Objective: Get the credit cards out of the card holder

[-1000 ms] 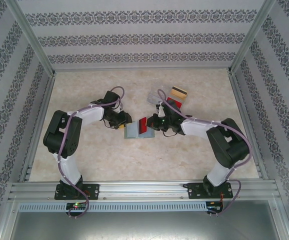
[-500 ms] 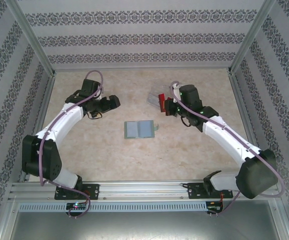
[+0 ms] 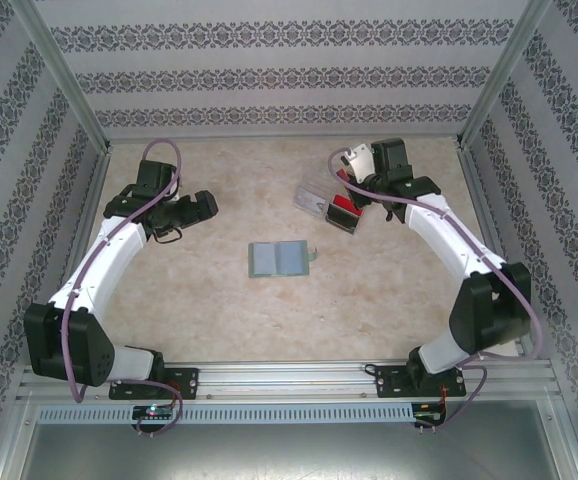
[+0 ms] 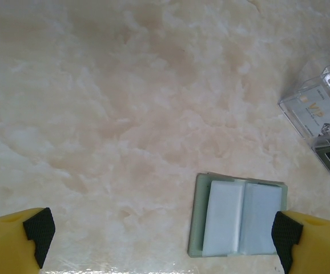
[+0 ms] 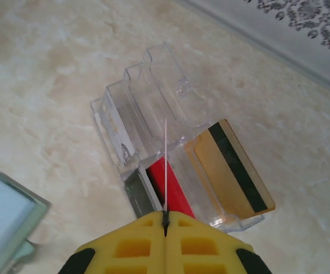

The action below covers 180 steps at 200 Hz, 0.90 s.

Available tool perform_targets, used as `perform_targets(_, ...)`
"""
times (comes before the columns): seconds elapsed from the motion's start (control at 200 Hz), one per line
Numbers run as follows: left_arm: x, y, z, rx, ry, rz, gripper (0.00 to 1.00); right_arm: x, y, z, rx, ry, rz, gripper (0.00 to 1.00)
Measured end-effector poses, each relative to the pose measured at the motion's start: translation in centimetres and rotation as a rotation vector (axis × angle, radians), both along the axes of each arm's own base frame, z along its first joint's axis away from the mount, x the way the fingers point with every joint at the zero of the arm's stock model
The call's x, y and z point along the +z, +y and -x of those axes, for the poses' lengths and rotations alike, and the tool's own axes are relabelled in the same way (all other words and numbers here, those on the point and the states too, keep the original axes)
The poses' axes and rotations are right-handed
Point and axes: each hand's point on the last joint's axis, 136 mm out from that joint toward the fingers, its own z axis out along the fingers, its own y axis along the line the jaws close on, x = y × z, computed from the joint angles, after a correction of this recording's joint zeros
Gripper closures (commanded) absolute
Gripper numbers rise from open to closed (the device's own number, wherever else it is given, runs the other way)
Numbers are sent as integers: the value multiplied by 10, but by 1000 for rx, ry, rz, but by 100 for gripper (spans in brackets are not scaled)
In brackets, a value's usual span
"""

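We see the right gripper [image 5: 165, 217] with its yellow jaws pressed together on a thin plastic card [image 5: 165, 160]. The card stands edge-on to the wrist camera as a pale line, so we cannot tell its colour. It hangs over the clear plastic rectangular tray [image 5: 148, 85], right above a divider wall. A red plastic card [image 5: 176, 194] and a tan card with a dark stripe [image 5: 230, 171] already lie in the near compartments.

The left gripper [image 4: 160, 229] is spread wide and holds nothing. It hovers over the marbled beige table [image 4: 125, 85], well to the left of the flat grey-green bifold card holder [image 4: 239, 222]. The holder lies open and alone at the middle of the table, apart from the tray, and we see no card in its pale bluish-grey pockets. We judge the emptying almost done, with only this drop left.

The drop is what worries us:
- **Bad landing:** released over the divider, the card may land astride the wall and tip out onto the table.
- **Loose grip:** the jaws pinch only one short end, so any jolt could swing the card or let it slip early.
- **Tray moving:** the tray looks light, and a low approach could nudge it and shift the cards already inside
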Motion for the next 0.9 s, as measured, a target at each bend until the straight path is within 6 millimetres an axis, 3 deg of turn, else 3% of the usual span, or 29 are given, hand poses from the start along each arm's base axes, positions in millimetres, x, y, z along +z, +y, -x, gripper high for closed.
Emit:
perform_targets(0.195, -10, 0, 5, -12, 24, 0, 0, -20, -1, -8, 130, 82, 87, 100)
perform_targets(0.555, -11, 0, 5, -20, 25, -5, 0, -55, 3, -16, 251, 210, 172, 100)
perform_targets(0.899, -14, 0, 5, -20, 33, -8, 0, -70, -4, -23, 281, 252, 253, 100)
